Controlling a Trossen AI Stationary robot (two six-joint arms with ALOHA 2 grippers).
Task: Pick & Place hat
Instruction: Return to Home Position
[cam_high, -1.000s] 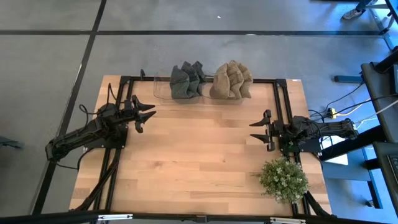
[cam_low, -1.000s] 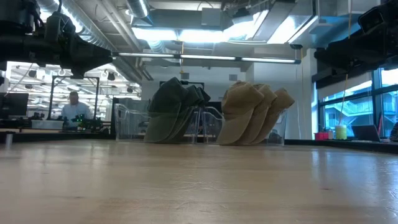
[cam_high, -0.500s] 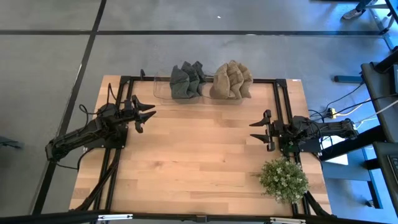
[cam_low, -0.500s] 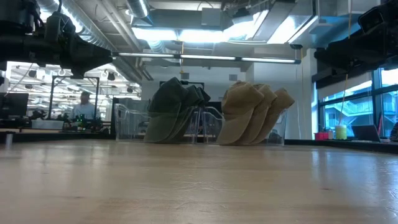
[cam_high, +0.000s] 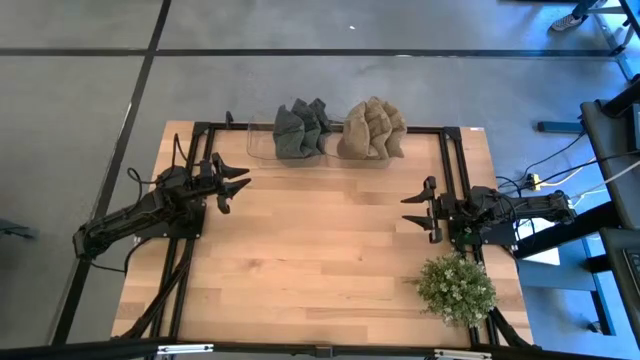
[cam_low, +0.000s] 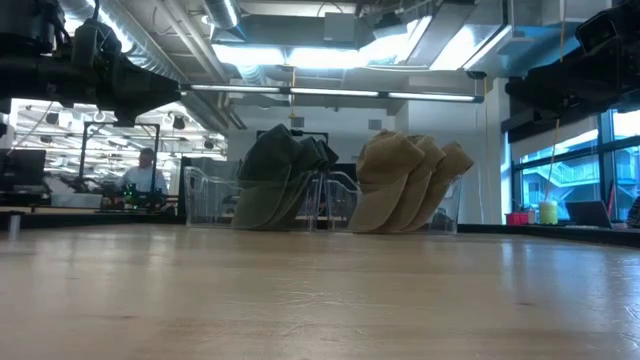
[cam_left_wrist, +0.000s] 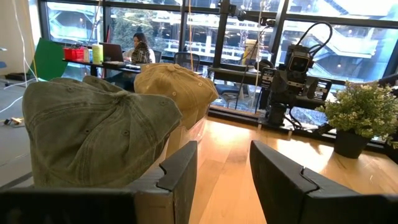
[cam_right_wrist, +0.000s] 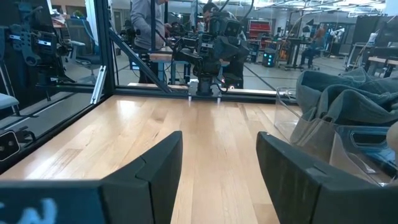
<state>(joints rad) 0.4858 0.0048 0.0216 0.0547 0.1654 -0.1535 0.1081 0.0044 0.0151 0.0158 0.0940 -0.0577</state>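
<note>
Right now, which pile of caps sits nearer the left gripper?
The dark grey-green pile. It sits on the left arm's side of the table's far edge. The tan pile lies beyond it, farther from the left gripper.

Bright, even light from above in the high view, with only faint, soft shadows close under both arms on the table (cam_high: 320, 255). Glare from the ceiling lights (cam_low: 330, 45) in the low view, and a dull sheen across the wood below. Strong daylight through the windows (cam_left_wrist: 186, 31) well ahead of the fingers (cam_left_wrist: 177, 174) of the left gripper (cam_left_wrist: 222, 149). Pale reflections on the boards just beyond the fingers (cam_right_wrist: 155, 180) of the right gripper (cam_right_wrist: 219, 140).
</note>
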